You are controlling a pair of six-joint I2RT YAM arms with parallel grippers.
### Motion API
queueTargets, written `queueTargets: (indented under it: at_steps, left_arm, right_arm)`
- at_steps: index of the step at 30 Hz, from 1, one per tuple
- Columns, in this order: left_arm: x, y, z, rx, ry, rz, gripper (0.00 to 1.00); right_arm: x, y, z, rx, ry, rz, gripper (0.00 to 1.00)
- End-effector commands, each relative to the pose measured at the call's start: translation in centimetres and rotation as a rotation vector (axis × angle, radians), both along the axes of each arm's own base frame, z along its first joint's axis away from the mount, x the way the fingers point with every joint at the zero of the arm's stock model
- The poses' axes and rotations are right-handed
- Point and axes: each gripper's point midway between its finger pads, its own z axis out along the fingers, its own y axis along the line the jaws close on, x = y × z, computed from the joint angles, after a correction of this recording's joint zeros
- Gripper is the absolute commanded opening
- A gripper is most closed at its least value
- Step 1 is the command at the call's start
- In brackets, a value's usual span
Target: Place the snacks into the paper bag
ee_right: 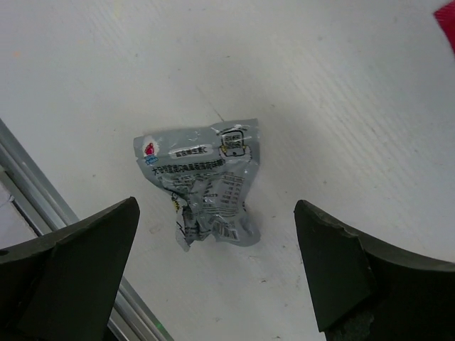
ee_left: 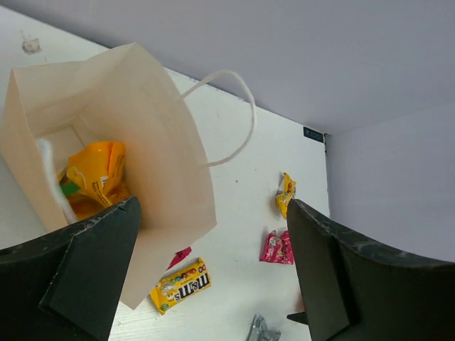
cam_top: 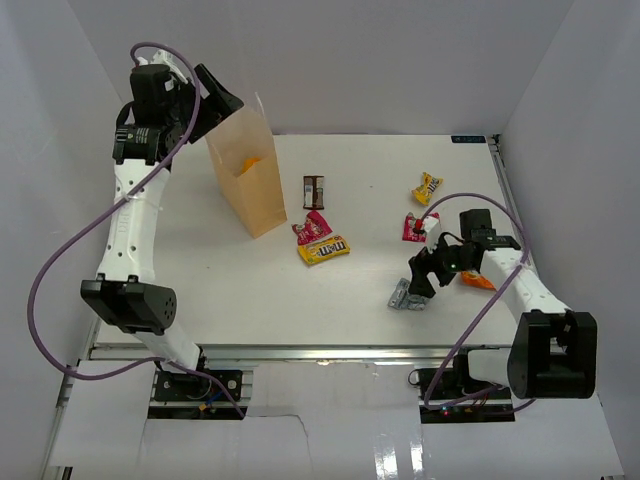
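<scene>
The paper bag (cam_top: 250, 190) is showing matt tan paper. Inside it an orange packet (ee_left: 96, 170) is shining like glossy plastic. Far from the bag, the silver wrapper (ee_right: 202, 186) is looking crinkled and foil-like on the matt tabletop (cam_top: 220, 290).

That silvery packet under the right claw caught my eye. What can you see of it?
The silver packet is a crumpled, foil-like pouch with dark print and a red mark at one corner. It lies flat on the white table near its metal-railed edge, touching nothing else, below the right gripper, whose fingers are spread open.
</scene>
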Motion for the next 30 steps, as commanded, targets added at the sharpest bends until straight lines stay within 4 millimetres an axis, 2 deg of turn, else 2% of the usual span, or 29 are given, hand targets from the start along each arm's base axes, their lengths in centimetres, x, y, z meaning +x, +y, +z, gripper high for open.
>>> queueTargets:
  at_steps: [1, 2, 3, 4, 5, 7, 8, 10, 11, 12, 14, 15, 17, 18, 20, 21, 24, 25, 26, 28, 29, 30]
  left_arm:
    - [-3.6, -0.6, 6.1, 0.037, -0.191, -0.091, 0.94]
    - [-4.9, -0.7, 7.1, 0.045, -0.220, -0.104, 0.94]
    - [-5.6, -0.7, 7.5, 0.052, -0.239, -0.115, 0.94]
    - [-6.3, -0.7, 7.5, 0.068, -0.253, -0.130, 0.94]
    - [-8.0, -0.9, 7.3, 0.073, -0.258, -0.147, 0.95]
    - [-9.7, -0.7, 6.9, 0.095, -0.271, -0.159, 0.97]
    - [-11.5, -0.6, 6.1, 0.102, -0.270, -0.163, 0.97]
    - [-13.2, -0.3, 5.2, 0.112, -0.268, -0.156, 0.98]
    - [-14.1, -0.1, 4.6, 0.117, -0.265, -0.148, 0.98]
    - [-15.7, 0.2, 3.2, 0.119, -0.255, -0.138, 0.98]
    - [-17.1, 0.3, 1.9, 0.102, -0.244, -0.127, 0.98]
    - [-18.2, 0.5, 0.2, 0.094, -0.223, -0.120, 0.98]
    - [-19.3, 0.4, -1.3, 0.073, -0.205, -0.118, 0.98]
    - [-19.5, 0.4, -3.4, 0.048, -0.155, -0.110, 0.98]
    - [-20.9, 0.2, -4.2, 0.022, -0.153, -0.111, 0.98]
    - [-21.3, 0.1, -4.7, 0.003, -0.141, -0.112, 0.98]
    - [-22.5, -0.1, -7.9, -0.028, -0.076, -0.114, 0.98]
    - [-23.1, -0.2, -8.0, -0.034, -0.082, -0.118, 0.98]
    - [-23.3, -0.2, -8.6, -0.038, -0.070, -0.120, 0.98]
    - [-23.8, -0.4, -10.3, -0.055, -0.026, -0.121, 0.98]
    - [-24.3, -0.5, -10.6, -0.065, -0.029, -0.124, 0.98]
    - [-24.5, -0.5, -11.2, -0.076, -0.017, -0.123, 0.98]
  right_arm:
    - [-1.7, 0.4, -0.6, -0.094, 0.023, 0.108, 0.95]
    - [-2.0, 0.6, -1.1, -0.114, 0.032, 0.124, 0.95]
    - [-2.6, 0.2, -2.2, -0.161, 0.057, 0.125, 0.96]
    - [-2.7, 0.6, -2.7, -0.187, 0.051, 0.150, 0.97]
    - [-2.7, 0.6, -3.2, -0.212, 0.052, 0.150, 0.98]
    - [-2.8, -0.1, -4.4, -0.285, 0.062, 0.131, 1.00]
    - [-2.4, -0.3, -4.6, -0.304, 0.047, 0.120, 1.00]
    - [-2.3, -1.2, -5.4, -0.358, 0.048, 0.108, 0.98]
    - [-2.2, -1.4, -5.5, -0.371, 0.045, 0.111, 0.94]
    - [-2.3, -1.7, -5.9, -0.390, 0.053, 0.113, 0.92]
    - [-2.7, -1.9, -6.4, -0.404, 0.064, 0.135, 0.86]
    - [-2.9, -1.8, -6.7, -0.401, 0.077, 0.149, 0.78]
    - [-3.3, -1.7, -7.2, -0.399, 0.094, 0.179, 0.66]
    - [-3.7, -1.4, -7.3, -0.381, 0.114, 0.198, 0.54]
    - [-3.6, -0.9, -6.9, -0.355, 0.108, 0.223, 0.41]
    - [-3.6, -0.3, -6.4, -0.320, 0.094, 0.240, 0.33]
    - [-3.1, 1.1, -4.0, -0.250, 0.005, 0.305, 0.24]
    - [-2.8, 1.4, -3.2, -0.237, -0.024, 0.325, 0.22]
    - [-1.6, 2.0, -1.5, -0.220, -0.083, 0.344, 0.21]
    - [-0.8, 3.5, 1.3, -0.155, -0.162, 0.414, 0.20]
    - [-0.1, 4.2, 2.7, -0.127, -0.196, 0.429, 0.20]
    - [1.6, 6.0, 5.9, -0.068, -0.269, 0.458, 0.19]
